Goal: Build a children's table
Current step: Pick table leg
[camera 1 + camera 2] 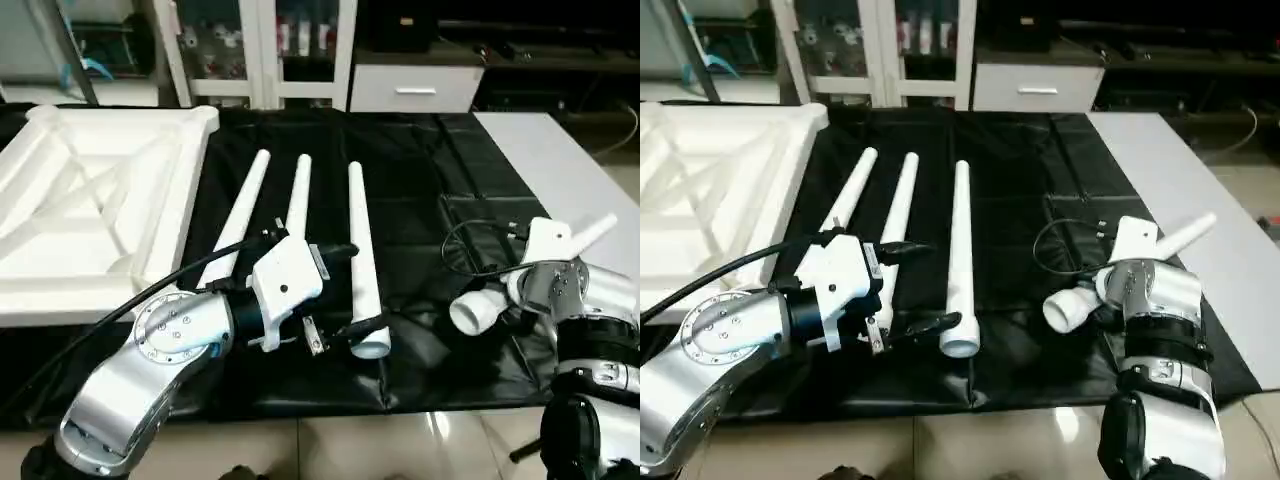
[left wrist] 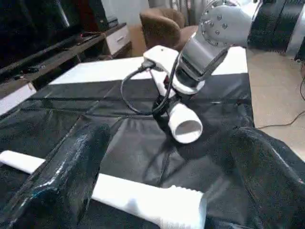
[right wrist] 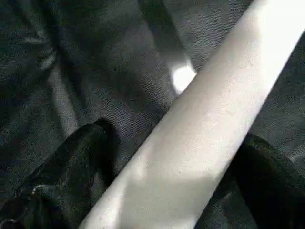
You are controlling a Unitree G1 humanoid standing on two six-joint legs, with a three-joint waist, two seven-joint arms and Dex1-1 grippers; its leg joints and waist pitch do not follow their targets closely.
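The children's table top (image 1: 185,200) lies upside down at the far left, ribs up, partly on the black mat (image 1: 420,180). Three white legs (image 1: 240,215) (image 1: 298,200) (image 1: 360,240) lie side by side in the middle. My left gripper (image 1: 368,288) stands open, its fingers (image 2: 71,167) in the air near the wide end of the rightmost of these. The fourth leg (image 1: 475,308) lies slantwise at the right, under my right wrist (image 1: 560,290). My right gripper (image 3: 174,133) is open with that leg between its fingers (image 3: 81,157).
A black cable (image 1: 480,250) loops above the mat beside my right wrist. A white surface (image 1: 570,170) borders the mat on the right. Cabinets and a white drawer unit (image 1: 415,88) stand at the back. Tiled floor (image 1: 330,440) shows past the mat's near edge.
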